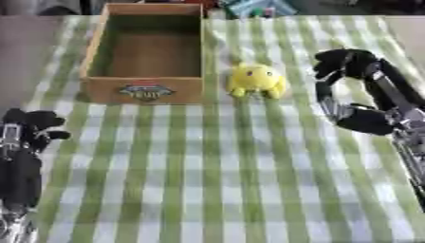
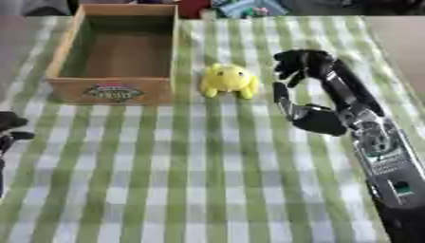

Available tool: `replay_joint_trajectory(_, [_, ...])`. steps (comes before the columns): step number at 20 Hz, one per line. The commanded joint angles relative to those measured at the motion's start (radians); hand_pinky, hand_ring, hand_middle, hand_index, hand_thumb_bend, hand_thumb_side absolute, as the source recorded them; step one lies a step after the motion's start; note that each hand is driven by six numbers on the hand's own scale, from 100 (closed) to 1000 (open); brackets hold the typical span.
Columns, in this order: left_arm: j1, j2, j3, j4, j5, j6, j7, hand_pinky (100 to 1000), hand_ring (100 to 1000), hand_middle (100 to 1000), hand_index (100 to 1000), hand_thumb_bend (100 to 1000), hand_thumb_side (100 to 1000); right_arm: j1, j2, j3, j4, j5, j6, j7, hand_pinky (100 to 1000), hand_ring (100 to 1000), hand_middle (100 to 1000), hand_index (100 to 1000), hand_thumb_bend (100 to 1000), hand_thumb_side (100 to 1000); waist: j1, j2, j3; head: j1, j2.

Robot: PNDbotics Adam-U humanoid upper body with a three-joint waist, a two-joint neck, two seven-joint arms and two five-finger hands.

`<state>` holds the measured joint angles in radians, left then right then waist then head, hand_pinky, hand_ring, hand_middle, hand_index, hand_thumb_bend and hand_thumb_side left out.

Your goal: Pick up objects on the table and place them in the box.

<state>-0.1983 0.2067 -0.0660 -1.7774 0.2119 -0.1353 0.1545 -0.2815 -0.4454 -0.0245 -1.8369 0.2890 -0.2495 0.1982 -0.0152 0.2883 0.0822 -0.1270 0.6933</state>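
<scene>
A yellow plush toy point(image 1: 256, 80) sits on the green-and-white checked tablecloth point(image 1: 216, 166), just right of the box's front corner. The open wooden box point(image 1: 146, 90) stands at the back left, and its inside shows only bare brown floor. My right hand point(image 2: 319, 118) hovers to the right of the toy, a short gap away. It is open, with the fingers point(image 2: 303, 61) arched toward the toy and nothing between them and the thumb. At the lower left edge my left hand point(image 1: 29, 126) hovers open, fingers up, far from the toy.
Some blue and coloured items point(image 1: 257, 7) lie beyond the table's far edge. The box's printed label point(image 1: 146, 91) faces me. Bare tabletop point(image 1: 16, 52) shows left of the cloth.
</scene>
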Motion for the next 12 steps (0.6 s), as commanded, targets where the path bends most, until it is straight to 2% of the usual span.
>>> replay_joint_trajectory(1, [-0.008, 0.028, 0.022, -0.031, -0.039, 0.008, 0.02, 550, 642, 579, 519, 100, 705, -0.014, -0.031, -0.005, -0.007, -0.003, -0.003, 0.003, 551, 654, 650, 827, 100, 309, 0.001, -0.022, 0.002, -0.005, -0.008])
replay_joint_trajectory(9, [-0.005, 0.028, 0.024, -0.043, -0.079, 0.031, 0.038, 548, 642, 578, 518, 100, 704, -0.024, -0.04, 0.001, -0.003, -0.005, -0.007, 0.006, 554, 656, 652, 829, 100, 301, 0.0, -0.022, -0.001, -0.006, -0.011])
replay_joint_trajectory(12, [-0.005, 0.028, 0.022, -0.044, -0.081, 0.034, 0.038, 548, 642, 578, 518, 100, 705, -0.038, -0.065, 0.013, 0.003, -0.003, -0.017, 0.012, 560, 660, 658, 833, 100, 277, -0.003, -0.022, 0.0, -0.006, -0.011])
